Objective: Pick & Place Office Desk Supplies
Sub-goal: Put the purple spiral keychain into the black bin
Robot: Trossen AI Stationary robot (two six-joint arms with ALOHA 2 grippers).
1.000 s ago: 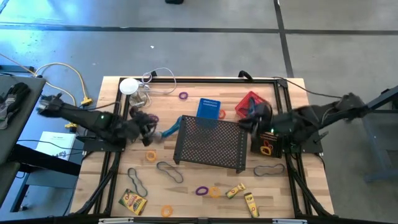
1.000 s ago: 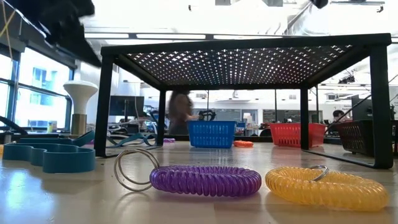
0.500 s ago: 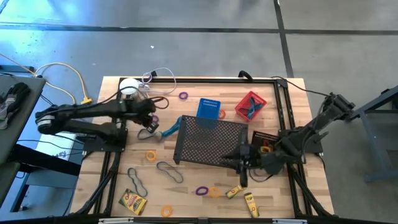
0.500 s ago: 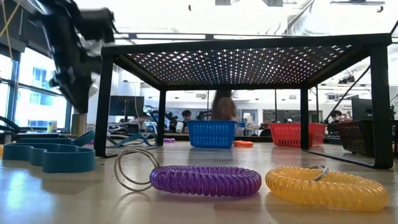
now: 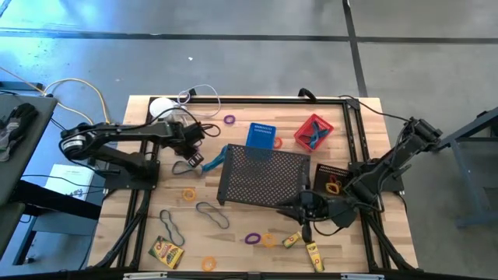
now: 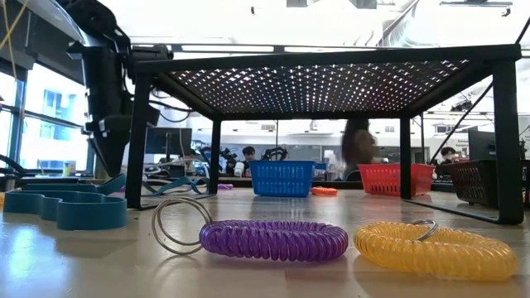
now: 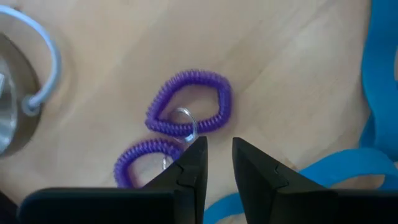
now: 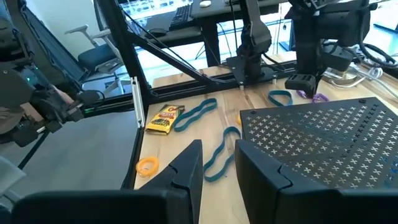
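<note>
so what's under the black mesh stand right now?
From the low view, the table under the mesh stand looks bare; the purple coil and yellow coil lie in front of it. From above, the mesh top covers that area, so it can't be confirmed.

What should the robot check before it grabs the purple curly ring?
1. Left gripper over the purple ring: ok, it sits just ahead of the fingertips.
2. Left gripper empty: ok, a narrow gap, nothing between the fingers.
3. Ring free to lift: not ok, a second purple ring touches it.
4. Blue band out of the way: ok, it lies apart from the ring.
5. Right gripper clear of the left: ok, it is across the table by the mesh tray.
</note>
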